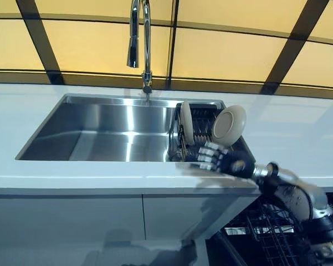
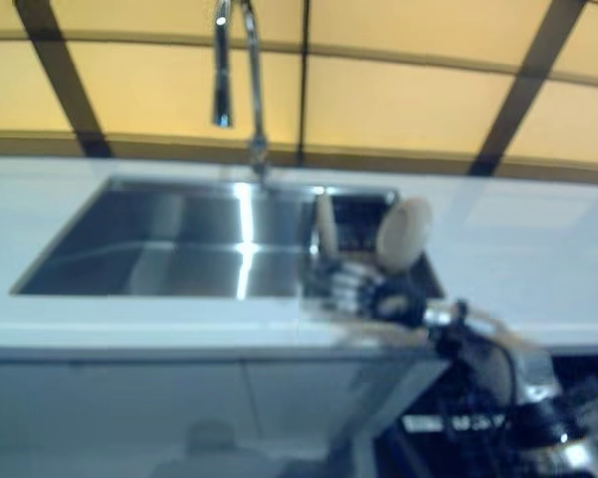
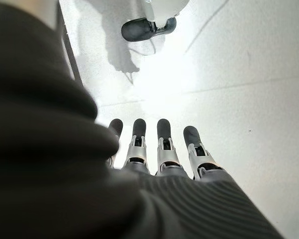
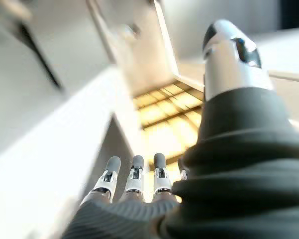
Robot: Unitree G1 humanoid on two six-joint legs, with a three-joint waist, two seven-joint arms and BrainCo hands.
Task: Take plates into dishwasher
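So the landmark here is the stainless sink (image 1: 100, 133) set into the white countertop (image 1: 299, 133), with a tall chrome faucet (image 1: 141, 39) rising from its back rim. Tucked into the right end of the sink is a dark wire dish rack (image 1: 202, 124), and that's where the plates are: one cream plate (image 1: 186, 123) stands on edge at the rack's left side, nearest the open basin, and a second cream plate (image 1: 229, 125) leans tilted on the rack's right side, its face turned toward the front. The right hand (image 1: 219, 158) is up at the front edge of the sink, right at the rack's near rim and just below the tilted plate, fingers stretched out pretty much straight and loose, not wrapped around anything; I can't tell if the fingertips actually touch the rack. Its own wrist view agrees, straight fingers with nothing between them. Below the counter, to the right of the sink, the dishwasher rack (image 1: 266, 233) shows as black wire. The left hand (image 3: 159, 149) only shows up in its wrist view, fingers straight and relaxed over pale floor (image 3: 249, 64), holding nothing.
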